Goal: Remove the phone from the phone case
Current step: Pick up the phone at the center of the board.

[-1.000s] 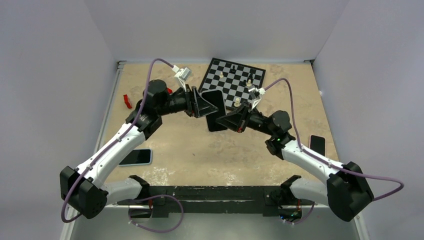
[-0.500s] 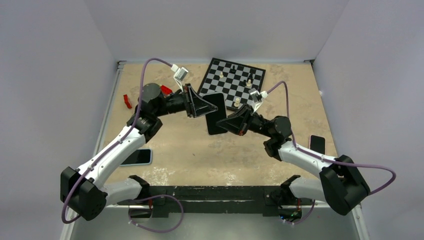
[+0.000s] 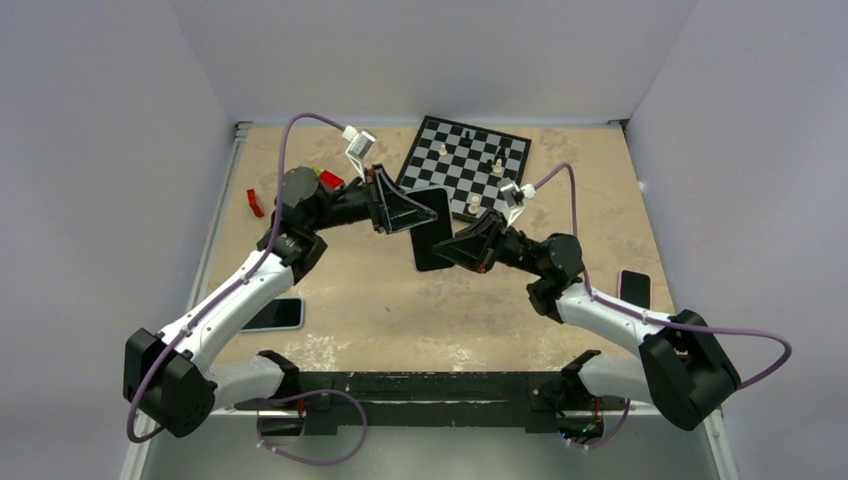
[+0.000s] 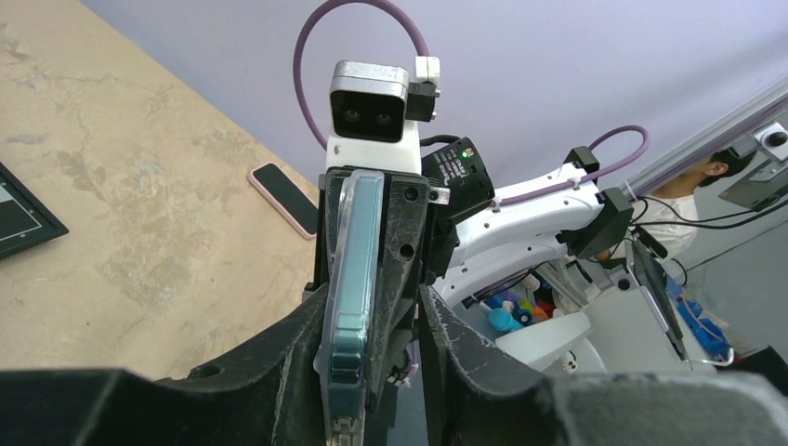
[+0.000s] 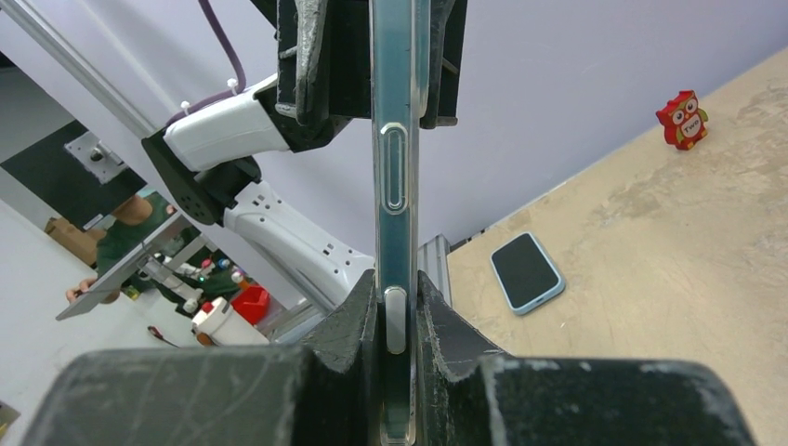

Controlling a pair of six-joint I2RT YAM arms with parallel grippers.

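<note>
Above mid-worktop (image 3: 380, 295), the phone (image 3: 432, 238) in its clear case (image 4: 346, 307) is held edge-on between the arms. Right jaws are pinched tight on its near end; left jaws are closing on the far end. Judgement: one side should grip the case rim only while the other peels a corner slowly. Squeezing both faces would lock the phone in.

In your left wrist view the phone (image 4: 353, 242) stands edge-on in its clear case (image 4: 336, 390), rising between the fingers (image 4: 279, 353) of the left gripper (image 4: 372, 302). One finger lies against the case; whether the other touches it, you cannot tell. Facing you, the right gripper (image 4: 367, 255) clamps the phone's far end, with its camera (image 4: 369, 102) above. Behind, a pink-edged phone (image 4: 283, 197) lies near the tabletop's (image 4: 139, 186) edge, and a chessboard (image 4: 19, 218) corner is partly in view.
</note>
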